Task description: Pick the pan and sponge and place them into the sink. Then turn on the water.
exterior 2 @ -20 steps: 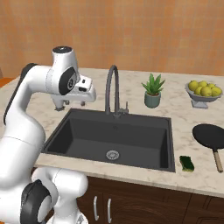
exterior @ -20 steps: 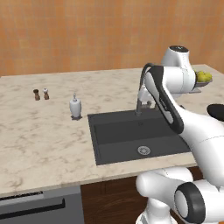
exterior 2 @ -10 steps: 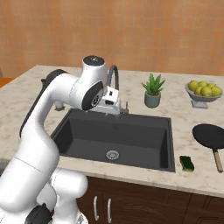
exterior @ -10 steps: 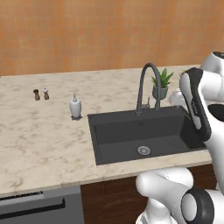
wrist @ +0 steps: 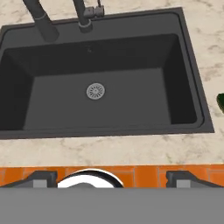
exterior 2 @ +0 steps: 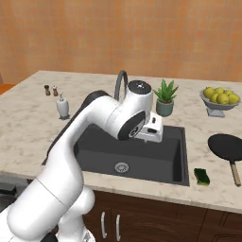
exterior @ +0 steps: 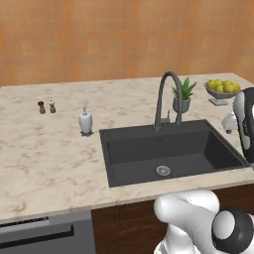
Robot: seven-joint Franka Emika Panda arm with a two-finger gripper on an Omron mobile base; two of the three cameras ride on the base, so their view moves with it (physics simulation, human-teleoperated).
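- The pan [exterior 2: 226, 145] lies on the worktop [exterior 2: 208, 194] at the right edge of the right base view, right of the sink [exterior 2: 130, 156], its wooden handle [exterior 2: 234, 172] pointing toward the bottom of the frame. The sponge [exterior 2: 203, 176] sits just left of the handle, near the sink's lower right corner.
- Neither thing is in the sink yet, so the step in hand looks like the reach for the first pick.
- To do it well, I judge the hand should swing rightward off the basin, come down over the handle and line its fingers across it, not along it.
- Mind the faucet [exterior 2: 121, 84] and the plant [exterior 2: 165, 97] close behind the arm on that swing.
- The pincer [wrist: 109, 176] hangs above the sink's front rim in the hand view, fingers [wrist: 42, 176] spread wide at the bottom corners, holding and touching nothing.
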